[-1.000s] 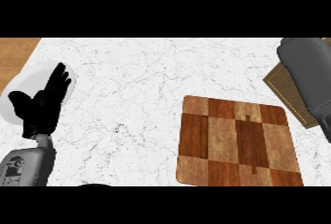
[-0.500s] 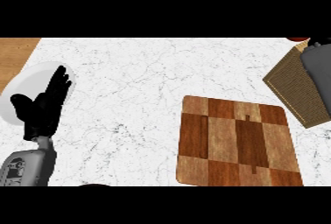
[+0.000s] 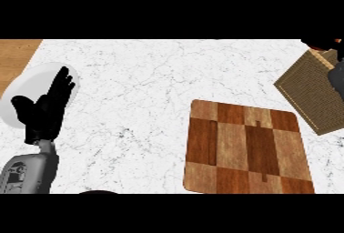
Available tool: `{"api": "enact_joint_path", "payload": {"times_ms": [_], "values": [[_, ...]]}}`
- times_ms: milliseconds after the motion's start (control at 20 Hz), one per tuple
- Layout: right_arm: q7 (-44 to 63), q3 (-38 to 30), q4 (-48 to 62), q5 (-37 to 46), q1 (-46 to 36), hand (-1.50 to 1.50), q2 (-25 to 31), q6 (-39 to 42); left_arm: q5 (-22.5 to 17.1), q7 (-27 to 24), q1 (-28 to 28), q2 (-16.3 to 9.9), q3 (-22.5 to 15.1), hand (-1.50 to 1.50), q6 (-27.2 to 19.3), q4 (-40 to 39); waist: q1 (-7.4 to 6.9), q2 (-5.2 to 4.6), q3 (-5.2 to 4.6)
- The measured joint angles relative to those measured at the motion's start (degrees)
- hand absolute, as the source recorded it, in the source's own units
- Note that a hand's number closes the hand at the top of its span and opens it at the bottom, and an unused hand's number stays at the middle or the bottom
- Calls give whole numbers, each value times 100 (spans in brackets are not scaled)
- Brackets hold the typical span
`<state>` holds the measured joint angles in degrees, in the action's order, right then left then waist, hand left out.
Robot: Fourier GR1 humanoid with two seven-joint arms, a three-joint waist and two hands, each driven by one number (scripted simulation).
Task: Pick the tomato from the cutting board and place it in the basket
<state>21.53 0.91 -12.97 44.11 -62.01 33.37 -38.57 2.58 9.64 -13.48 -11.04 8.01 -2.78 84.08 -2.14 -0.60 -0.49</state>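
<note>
The cutting board [image 3: 245,145], a brown checkered slab, lies at the centre right with nothing on it. The woven brown basket [image 3: 306,88] sits at the right edge, partly cut off. My right hand [image 3: 317,44] shows only as a black patch at the top right corner, above the basket's far end. A small reddish sliver of the tomato [image 3: 336,41] shows against it, with the fingers curled round it. The grey right forearm crosses the basket's right side. My left hand [image 3: 43,111] rests open at the left, fingers up.
A white plate [image 3: 27,88] lies under the left hand at the left edge. A wooden surface [image 3: 13,54] borders the white marble counter at the top left.
My right arm has moved to the right and back down the picture, off the basket's middle, bringing the hand into view at the top right corner. More of the basket now shows. The left hand has barely moved.
</note>
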Motion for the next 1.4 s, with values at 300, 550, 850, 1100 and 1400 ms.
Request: {"api": "enact_joint_path", "payload": {"times_ms": [300,550,850,1100,1400], "values": [[378,706,361,870,-354,150,133,296,19,-7,-36,15,-14,0,-13,5,-22,-8,31],[525,795,544,1082,-520,150,153,427,14,-7,-35,9,-11,0,15,-3,-24,-16,43],[619,720,830,1058,-687,150,275,1163,-1,-74,-115,13,16,0,30,-147,-39,-14,28],[565,606,906,955,-633,150,325,1555,29,-48,-79,50,-29,0,4,-58,-50,2,9],[418,515,854,890,-422,150,400,1448,48,-37,-76,81,-51,0,-16,-40,-68,6,-5]]}}
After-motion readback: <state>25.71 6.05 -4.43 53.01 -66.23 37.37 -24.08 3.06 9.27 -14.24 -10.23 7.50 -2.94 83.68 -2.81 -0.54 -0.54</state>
